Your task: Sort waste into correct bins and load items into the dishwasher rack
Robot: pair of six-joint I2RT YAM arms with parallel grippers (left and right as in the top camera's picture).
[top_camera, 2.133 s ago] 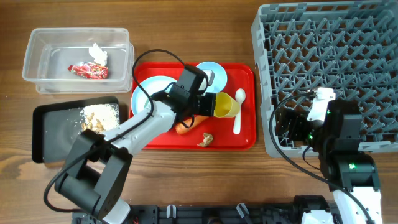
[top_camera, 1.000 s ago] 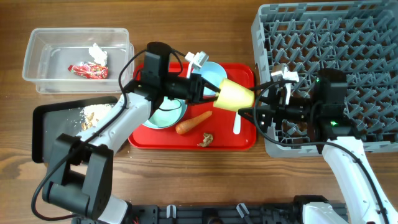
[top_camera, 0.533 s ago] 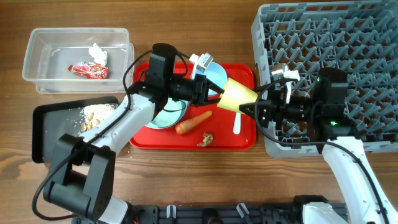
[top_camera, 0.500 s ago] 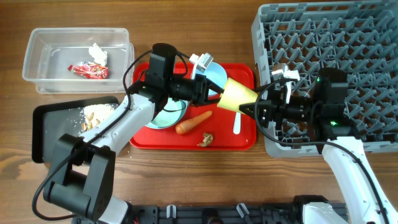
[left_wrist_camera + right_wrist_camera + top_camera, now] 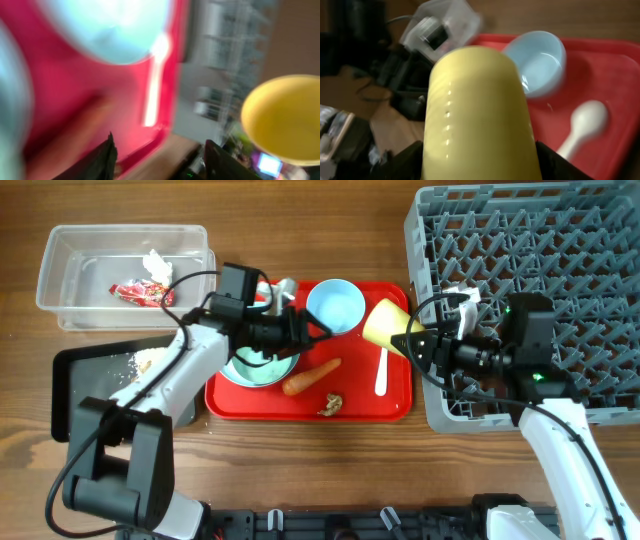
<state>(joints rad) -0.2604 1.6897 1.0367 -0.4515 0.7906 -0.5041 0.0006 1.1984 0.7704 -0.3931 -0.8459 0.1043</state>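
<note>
Seen from above, the brown food lump (image 5: 331,404) sits at 6 o'clock on the red tray (image 5: 395,412). Just past it lies the carrot (image 5: 310,377). The white spoon (image 5: 383,370) lies at 3 o'clock on the tray.

Next comes a pale blue bowl (image 5: 258,367) at 9 o'clock on the tray. The left gripper (image 5: 305,332) hangs over the far edge of this bowl. Its fingers are spread apart and nothing is between them.

The right gripper (image 5: 408,340) is squeezing the yellow cup (image 5: 385,325). The cup lies on its side over the tray's 2 o'clock corner, just beside the dishwasher rack (image 5: 560,270).

A second pale blue bowl (image 5: 335,305) sits at 12 o'clock on the tray.

The black tray (image 5: 70,395) is at 9 o'clock from the red tray, with rice scraps (image 5: 150,360) in it. The clear tub (image 5: 60,310) is at 10 o'clock. It holds the red wrapper (image 5: 140,293) and the white tissue (image 5: 158,265).

The rack is at 2 o'clock, farthest away.
</note>
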